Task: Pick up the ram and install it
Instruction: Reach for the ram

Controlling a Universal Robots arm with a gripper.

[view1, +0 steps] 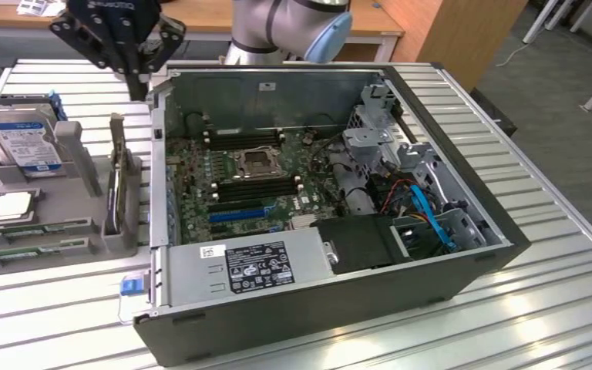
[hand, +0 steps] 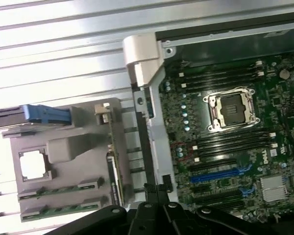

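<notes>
Two ram sticks lie flat in the grey holder at the exterior view's left: thin green boards, one behind the other. The wrist view shows them too. A third thin board stands on edge in a slot of the holder. My gripper hangs high above the table, over the gap between the holder and the open computer case. It is shut with nothing between the fingers. Black memory slots flank the CPU socket on the motherboard.
The holder also carries a hard drive upright at its far end and a CPU chip. A blue expansion slot, the power supply and a drive cage with blue cables sit in the case. The slatted metal table surrounds everything.
</notes>
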